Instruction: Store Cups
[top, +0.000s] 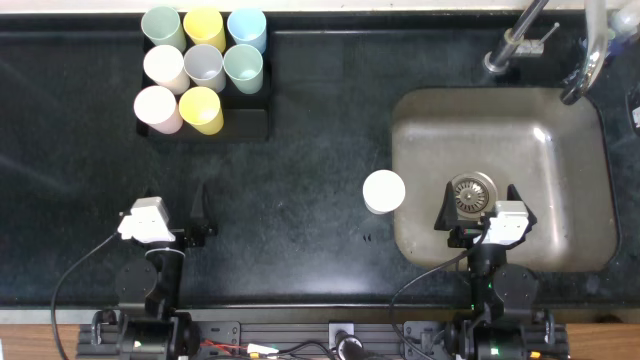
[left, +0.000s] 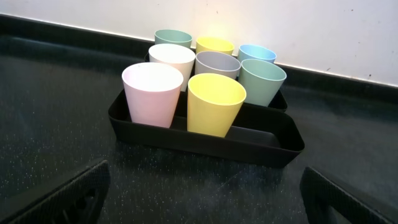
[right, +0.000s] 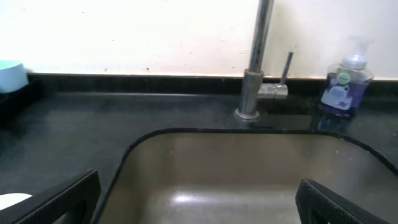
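Both arms sit folded back near their bases at the near edge of the dark surface (top: 300, 150). The left tool (top: 178, 208) is held low, released with its fingers spread wide, and faces the black tray (top: 250, 125) well ahead of it. The right tool (top: 480, 205) hangs over the near part of the steel sink (top: 560, 150), likewise released and wide, facing the tap (top: 515, 40). A lone white cup (top: 384, 191) stands on the surface just beside the sink's left rim, apart from both tools. Eight cups (top: 204, 67) stand upright in the tray: green, yellow, blue at the back; white, grey, green in the middle; pink and yellow in front
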